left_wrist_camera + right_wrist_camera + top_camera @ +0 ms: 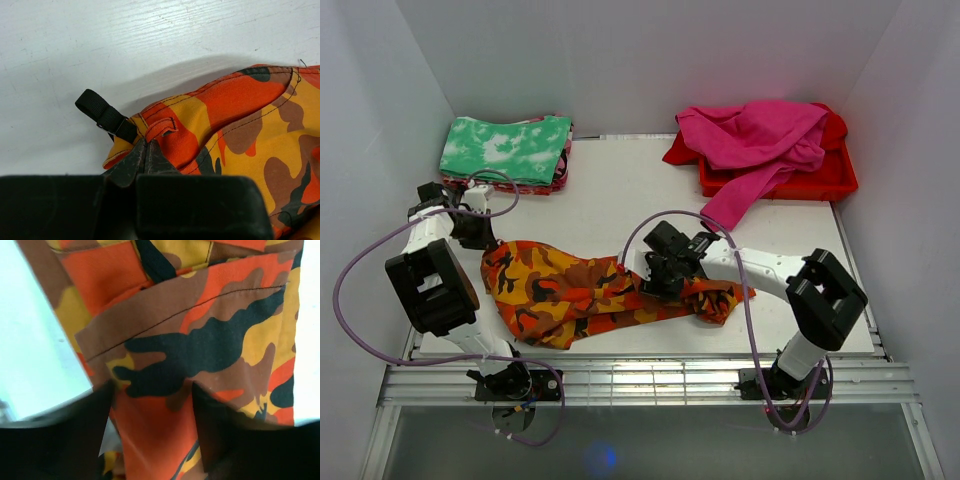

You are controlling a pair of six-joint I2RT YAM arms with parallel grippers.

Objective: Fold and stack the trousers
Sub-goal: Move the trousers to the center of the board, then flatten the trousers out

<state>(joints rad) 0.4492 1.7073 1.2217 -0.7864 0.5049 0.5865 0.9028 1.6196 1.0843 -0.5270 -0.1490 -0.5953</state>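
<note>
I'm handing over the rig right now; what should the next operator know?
Left tool: shut on the edge of the camouflage trousers, by a black strap.
Right tool: open, straddling cloth at their other end.
Trousers: rumpled across the near part of the table, unfolded.
Done: no fold yet.
Left: spread, fold, stack.

The trousers [590,290] lie across the near worktop [610,190]. Folded cloths [507,150] sit far left, and a tray [835,185] of garments [760,140] far right.

Trousers [570,290] across front, bare table [620,190] behind
</note>
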